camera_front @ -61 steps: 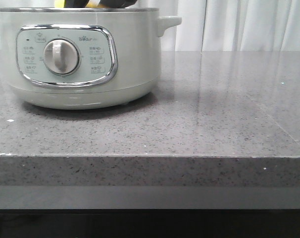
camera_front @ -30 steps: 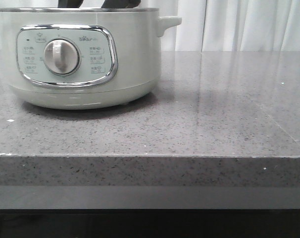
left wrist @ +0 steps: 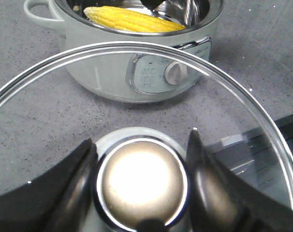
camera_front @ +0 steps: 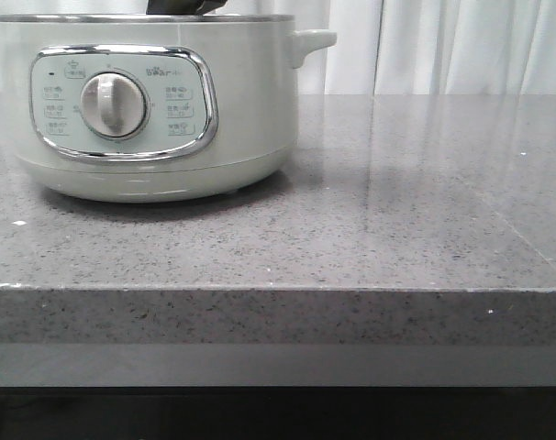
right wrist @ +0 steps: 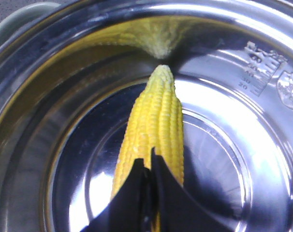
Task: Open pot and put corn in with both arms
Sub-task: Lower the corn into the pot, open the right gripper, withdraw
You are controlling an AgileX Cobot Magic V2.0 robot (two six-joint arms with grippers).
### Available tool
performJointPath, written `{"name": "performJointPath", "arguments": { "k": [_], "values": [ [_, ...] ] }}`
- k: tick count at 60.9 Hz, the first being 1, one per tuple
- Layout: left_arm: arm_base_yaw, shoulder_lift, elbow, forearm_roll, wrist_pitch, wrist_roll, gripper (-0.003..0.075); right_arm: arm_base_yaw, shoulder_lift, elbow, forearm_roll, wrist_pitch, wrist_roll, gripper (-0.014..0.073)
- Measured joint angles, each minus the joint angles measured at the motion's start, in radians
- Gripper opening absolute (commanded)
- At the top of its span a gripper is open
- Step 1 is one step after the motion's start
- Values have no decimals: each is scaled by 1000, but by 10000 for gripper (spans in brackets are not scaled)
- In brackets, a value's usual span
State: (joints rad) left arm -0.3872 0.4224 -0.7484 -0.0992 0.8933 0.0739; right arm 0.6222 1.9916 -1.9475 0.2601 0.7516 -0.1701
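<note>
Where it lies in the pot (right wrist: 35,63), the corn (right wrist: 153,125) is bright yellow.

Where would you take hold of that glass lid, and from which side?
By the round metal knob at the centre of the glass lid, coming straight down from above. The knob stands up from the lid and gives two opposite sides to pinch; the left tool grips it just so, a finger on either side.

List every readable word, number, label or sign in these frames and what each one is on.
"Bear": brand on the pot's control panel.
"20": scale mark stamped on the pot's steel inner wall; the figures above it are blurred.
Button labels around the dial: too small to read.
</note>
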Motion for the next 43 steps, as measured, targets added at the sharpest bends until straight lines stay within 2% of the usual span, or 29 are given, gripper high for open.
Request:
{"name": "performJointPath", "arguments": {
  "k": [11, 20, 43],
  "values": [
    [0, 0, 0, 0, 0, 0, 263, -35, -35, 0, 0, 4, 0, -72],
    [0, 0, 0, 0, 0, 0, 263, -112, -128, 40, 0, -2, 0, -72],
    [0, 0, 0, 0, 0, 0, 263, -405, -454, 401, -27, -101, -27, -72]
  ]
}}
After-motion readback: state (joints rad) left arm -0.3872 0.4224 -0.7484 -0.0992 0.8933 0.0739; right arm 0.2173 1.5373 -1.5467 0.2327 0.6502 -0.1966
